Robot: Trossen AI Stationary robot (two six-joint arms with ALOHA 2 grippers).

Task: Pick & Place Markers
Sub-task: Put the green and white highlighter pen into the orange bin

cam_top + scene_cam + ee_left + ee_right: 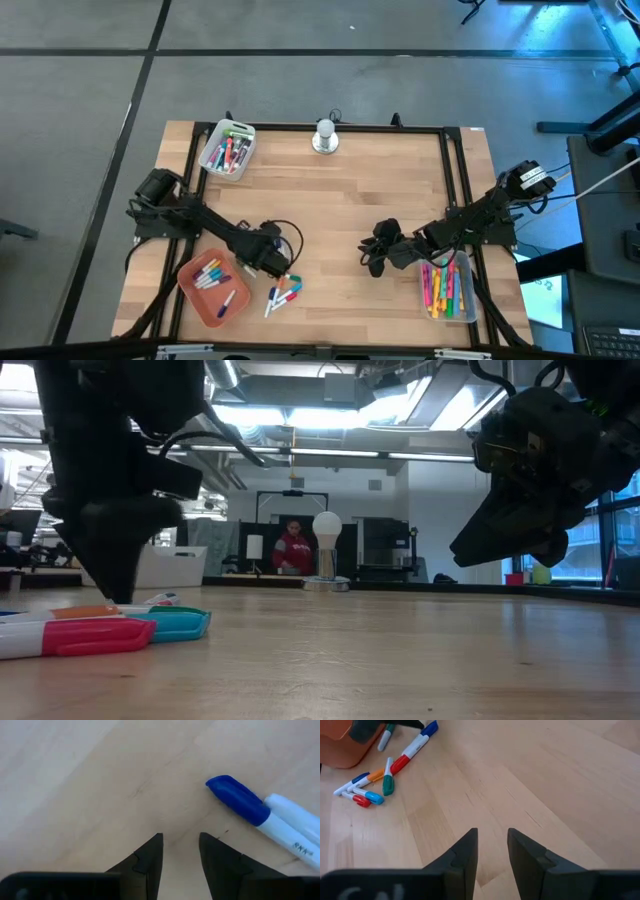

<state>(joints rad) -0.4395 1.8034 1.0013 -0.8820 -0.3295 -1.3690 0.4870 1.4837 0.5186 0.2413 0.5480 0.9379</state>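
Item: markers, loose lot [282,296], lying flat on the wooden table [340,210] just beside my orange tray [190,292], which already holds several more; a further batch sits in the clear tray [466,308] on the right side and another in the white tray [208,153] at the far left corner. Nearest piece: one blue-capped marker [240,800] with a white barrel, flat on the wood just beside my left gripper [180,851], untouched. Left gripper: low over the table at the edge of the loose lot, fingers parted by a narrow gap, nothing between them. Right gripper [492,851]: over bare wood beside the clear tray, well apart from the loose lot, likewise a narrow gap and nothing held. Handling, by my judgement: light, stiff plastic, smooth and round, so apt to roll or skid if nudged from one side; not fragile. Best hold: across the barrel near its middle, fingers set square to its length, clear of the cap seam. Background: a white lamp [325,136] at the table's far edge; a person [293,547] in red far off in the room.
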